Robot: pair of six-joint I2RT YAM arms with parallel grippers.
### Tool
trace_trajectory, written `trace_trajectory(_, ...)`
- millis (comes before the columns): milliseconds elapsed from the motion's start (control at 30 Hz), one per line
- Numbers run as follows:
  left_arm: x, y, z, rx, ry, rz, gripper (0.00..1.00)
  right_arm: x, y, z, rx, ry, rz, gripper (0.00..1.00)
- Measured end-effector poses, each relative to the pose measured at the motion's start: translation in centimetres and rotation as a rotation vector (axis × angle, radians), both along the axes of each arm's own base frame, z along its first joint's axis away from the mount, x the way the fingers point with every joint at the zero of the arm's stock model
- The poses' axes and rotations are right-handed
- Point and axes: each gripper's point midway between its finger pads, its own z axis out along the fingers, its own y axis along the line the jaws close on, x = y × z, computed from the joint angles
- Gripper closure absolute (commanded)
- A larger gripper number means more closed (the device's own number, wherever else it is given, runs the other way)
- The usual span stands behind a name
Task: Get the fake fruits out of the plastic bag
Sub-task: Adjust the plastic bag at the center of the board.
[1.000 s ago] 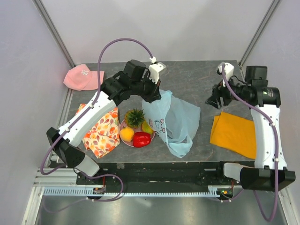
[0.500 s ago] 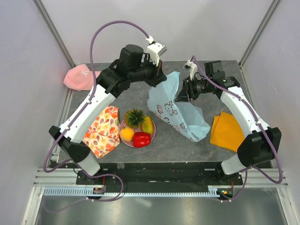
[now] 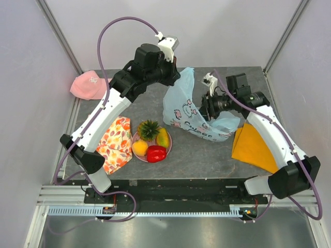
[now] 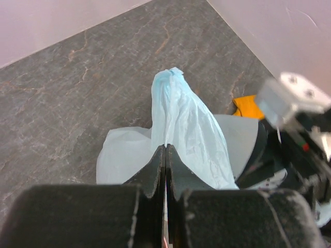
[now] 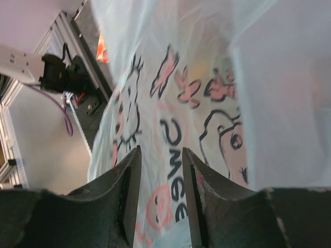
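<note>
From above, my left gripper [image 3: 175, 78] holds the bag [image 3: 182, 111] up by its top corner, the body sagging to the table. My right gripper [image 3: 206, 107] presses into its right side. Four fruits [image 3: 150, 142] sit on the plate [image 3: 169, 149], beside the bag. I cannot see whether any remain inside. If one does and I lift higher, it may roll out toward the orange cloth [image 3: 256, 147] or off the edge.

On my left wrist, the left gripper [image 4: 165, 155] is closed tight, with only a thin fold of the bag [image 4: 181, 119] pinched between the tips. Film that slick could slide free under a tug from my other arm, or tear.

On my right wrist, the right gripper [image 5: 160, 152] has a narrow gap between its jaws. The bag [image 5: 196, 77] lies flat across it, so I judge nothing is gripped. Closing here could catch both layers and seal a fruit in.
</note>
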Motion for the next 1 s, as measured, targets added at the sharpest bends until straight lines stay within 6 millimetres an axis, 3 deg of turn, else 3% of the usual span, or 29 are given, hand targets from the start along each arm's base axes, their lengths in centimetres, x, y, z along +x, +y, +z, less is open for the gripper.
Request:
trace_trajectory(133,0.4,0.1,0.2,-0.01,0.003,0.024,0.98,-2.3,0.9,-2.1,-0.027,0.047,0.068,0.53)
trace_trajectory(233,0.8,-0.3,0.8,-0.029,-0.003,0.027,0.99,-2.2,1.3,-5.0,-0.068,0.134,0.068,0.52)
trace_trajectory(467,0.9,-0.2,0.7,-0.045,0.016,0.036,0.98,3.3,0.0,-12.2,-0.25,0.256,-0.143,0.46)
trace_trajectory(600,0.7,-0.1,-0.1,-0.038,0.036,0.036,0.99,7.6,-3.5,-13.8,-0.309,0.272,-0.332,0.45)
trace_trajectory(700,0.4,-0.3,-0.1,-0.044,0.043,0.015,0.98,11.3,-8.8,-13.8,-0.355,0.242,-0.514,0.45)
trace_trajectory(833,-0.6,-0.8,-0.3,-0.055,0.059,-0.044,0.98,14.3,-14.8,-11.8,-0.38,0.167,-0.695,0.45)
trace_trajectory(933,-2.5,-0.5,-1.7,-0.036,0.089,-0.105,0.98,13.8,-16.0,-9.2,-0.369,0.078,-0.718,0.45)
trace_trajectory(1000,-3.8,0.1,-3.1,-0.02,0.116,-0.129,0.99,11.9,-15.4,-6.7,-0.36,-0.013,-0.694,0.43)
